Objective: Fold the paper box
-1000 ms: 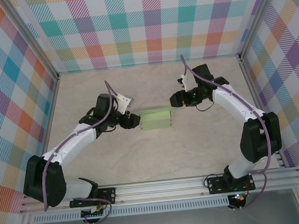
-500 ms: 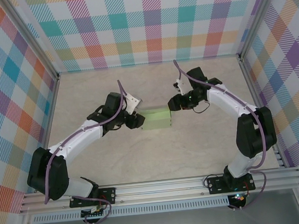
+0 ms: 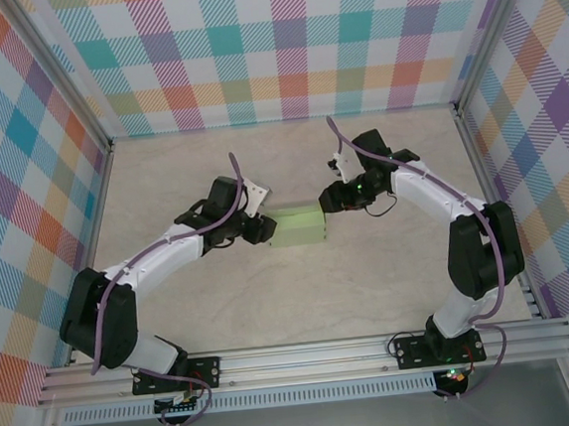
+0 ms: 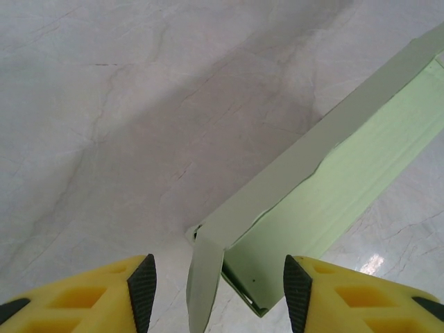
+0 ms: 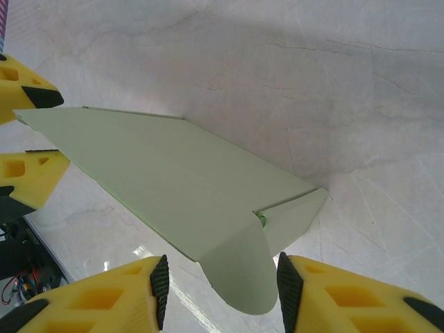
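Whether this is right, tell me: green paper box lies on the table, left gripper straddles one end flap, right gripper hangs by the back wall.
Not quite. The right gripper is not by the back wall: it straddles the other end flap of the paper box, as the right wrist view shows. The table and left gripper parts stand.

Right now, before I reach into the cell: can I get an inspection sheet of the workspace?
Surface: pale, veined, stone-look tabletop, glossy.
Job's things: pale green thin-card paper box, partly folded, lying mid-table; a loose flap at each end.
Clutter: nothing seen.
Grippers: left gripper jaws apart, astride the box's left end flap; right gripper jaws apart, astride the right end flap.
Cables: left arm's purple cable and right arm's purple cable loop above the wrists, off the box.
Surroundings: multicoloured plaid walls; aluminium rail at the near edge.
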`<state>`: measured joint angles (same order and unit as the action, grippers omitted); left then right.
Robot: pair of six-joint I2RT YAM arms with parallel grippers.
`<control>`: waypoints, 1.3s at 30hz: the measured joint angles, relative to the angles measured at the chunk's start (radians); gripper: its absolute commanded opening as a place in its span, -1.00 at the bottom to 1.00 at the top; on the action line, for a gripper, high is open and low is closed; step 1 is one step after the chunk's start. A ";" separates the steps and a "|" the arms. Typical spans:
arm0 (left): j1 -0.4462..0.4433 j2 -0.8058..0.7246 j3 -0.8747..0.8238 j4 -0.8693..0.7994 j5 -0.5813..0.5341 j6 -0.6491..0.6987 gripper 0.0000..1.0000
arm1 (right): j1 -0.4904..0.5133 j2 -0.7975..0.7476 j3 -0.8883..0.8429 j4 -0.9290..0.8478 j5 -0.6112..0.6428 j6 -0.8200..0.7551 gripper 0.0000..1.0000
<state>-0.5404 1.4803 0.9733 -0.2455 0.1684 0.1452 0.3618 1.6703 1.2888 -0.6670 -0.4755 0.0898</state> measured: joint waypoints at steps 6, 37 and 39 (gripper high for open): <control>-0.040 0.037 0.000 0.037 -0.037 -0.056 0.01 | 0.011 0.000 -0.006 0.016 0.004 0.005 -0.18; -0.107 0.047 -0.002 0.087 -0.208 -0.213 -0.15 | 0.037 0.000 -0.006 0.028 0.057 0.163 -0.37; -0.107 0.047 -0.004 0.092 -0.209 -0.228 -0.17 | 0.040 0.001 -0.005 0.031 0.056 0.174 -0.33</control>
<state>-0.6476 1.5272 0.9691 -0.1535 -0.0406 -0.0830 0.4015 1.6714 1.2835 -0.6361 -0.4191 0.2642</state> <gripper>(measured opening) 0.421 0.323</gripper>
